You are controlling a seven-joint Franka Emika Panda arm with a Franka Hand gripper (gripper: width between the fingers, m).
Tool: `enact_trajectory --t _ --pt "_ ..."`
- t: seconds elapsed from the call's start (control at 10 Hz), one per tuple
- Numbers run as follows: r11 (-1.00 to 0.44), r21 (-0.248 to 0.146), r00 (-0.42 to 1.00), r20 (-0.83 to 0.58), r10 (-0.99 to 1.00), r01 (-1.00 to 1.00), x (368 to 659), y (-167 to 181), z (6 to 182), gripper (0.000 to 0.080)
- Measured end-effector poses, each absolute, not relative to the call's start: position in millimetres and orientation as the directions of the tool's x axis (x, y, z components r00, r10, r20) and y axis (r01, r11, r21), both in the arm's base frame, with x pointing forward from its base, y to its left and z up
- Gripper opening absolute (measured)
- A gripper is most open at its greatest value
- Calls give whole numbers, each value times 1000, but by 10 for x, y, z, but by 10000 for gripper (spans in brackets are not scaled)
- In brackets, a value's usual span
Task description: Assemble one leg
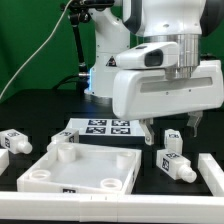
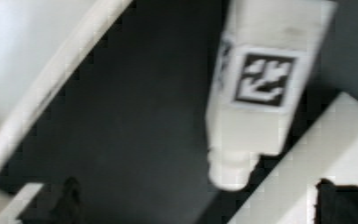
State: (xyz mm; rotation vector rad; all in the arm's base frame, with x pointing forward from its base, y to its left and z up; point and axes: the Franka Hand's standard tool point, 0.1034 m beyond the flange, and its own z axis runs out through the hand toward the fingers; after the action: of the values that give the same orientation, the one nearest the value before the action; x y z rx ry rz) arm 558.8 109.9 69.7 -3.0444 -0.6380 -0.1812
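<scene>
A leg, a small white peg with a black-and-white tag, lies on the dark table with its narrower stub end pointing toward my gripper. The gripper is open. Its two dark fingertips show at the frame edge, well apart, and hold nothing. In the exterior view my gripper hangs low over this leg at the exterior view's right. A second leg lies just behind it. Two more legs lie at the exterior view's left.
The large flat white panel with corner holes lies in the front middle; its edge shows in the wrist view. The marker board lies behind it. A white bar lies at the exterior view's right, also in the wrist view.
</scene>
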Motion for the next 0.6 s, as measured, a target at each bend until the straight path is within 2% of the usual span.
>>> enact_trajectory --t 0.2,0.3,0.6 --pt "-985 -44 981 105 161 166 5414 1107 715 650" --pt "-990 -55 988 91 125 131 5336 1076 694 650" --pt "-989 -55 990 62 130 134 5320 1084 684 650"
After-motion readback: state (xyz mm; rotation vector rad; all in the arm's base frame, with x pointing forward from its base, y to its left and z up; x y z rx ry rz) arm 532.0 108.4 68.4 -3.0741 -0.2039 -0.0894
